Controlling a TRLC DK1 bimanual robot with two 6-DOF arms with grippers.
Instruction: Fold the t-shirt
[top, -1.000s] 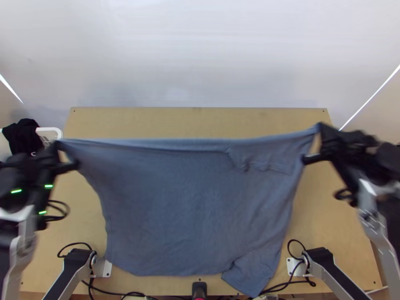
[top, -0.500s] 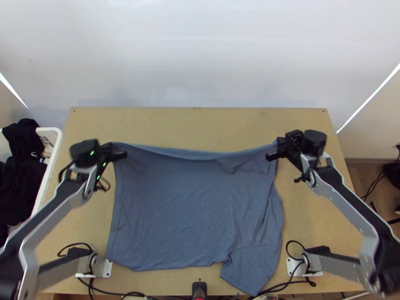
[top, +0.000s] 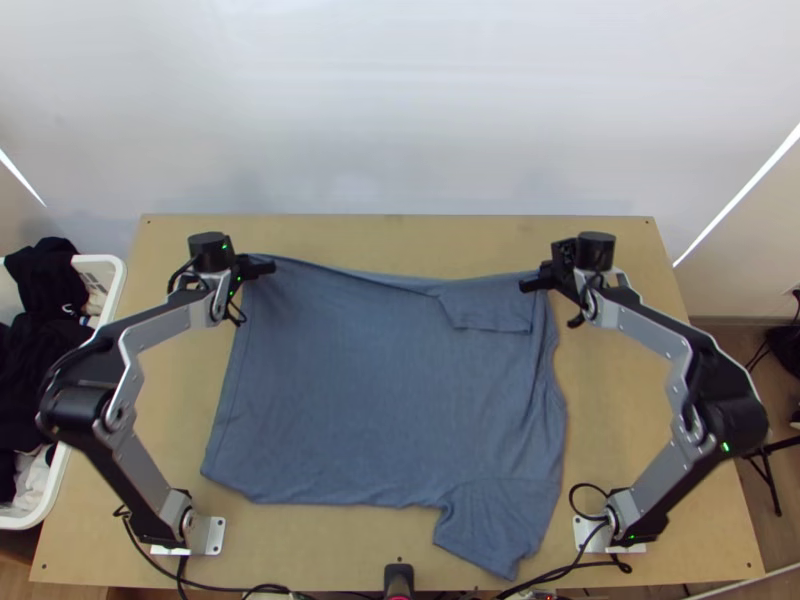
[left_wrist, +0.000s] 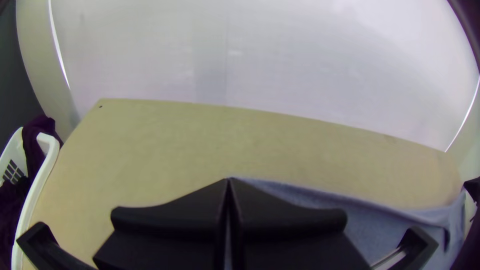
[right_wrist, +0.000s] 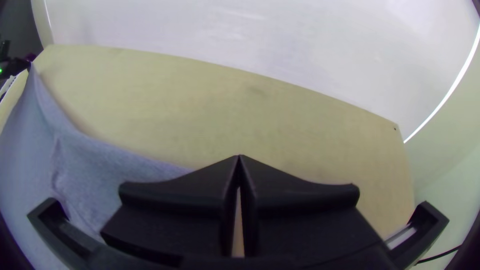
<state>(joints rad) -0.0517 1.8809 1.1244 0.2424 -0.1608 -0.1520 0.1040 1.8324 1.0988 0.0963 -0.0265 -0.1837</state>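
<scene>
The blue-grey t-shirt (top: 370, 400) lies mostly spread on the table, its far edge held up between both grippers and sagging slightly; one sleeve sticks out at the near right, the other lies turned over near the far right. At the shirt's far left corner is my left gripper (top: 262, 268), shut on the cloth. My right gripper (top: 537, 281) is shut on the far right corner. In the left wrist view, the left gripper (left_wrist: 228, 181) has its tips together at the shirt (left_wrist: 320, 202). The right wrist view shows the right gripper (right_wrist: 239, 157) closed beside the shirt (right_wrist: 115, 165).
A white basket (top: 62, 470) with dark and white clothes stands at the table's left edge. Bare wood of the table (top: 400, 245) lies beyond the shirt. Black cables (top: 245, 588) run along the near edge, around a small black device (top: 398, 580).
Both grippers first came inward from the sides with the shirt's far corners, then moved toward the table's far edge. The cloth between them slackened, and its near edge slid a little up the table.
</scene>
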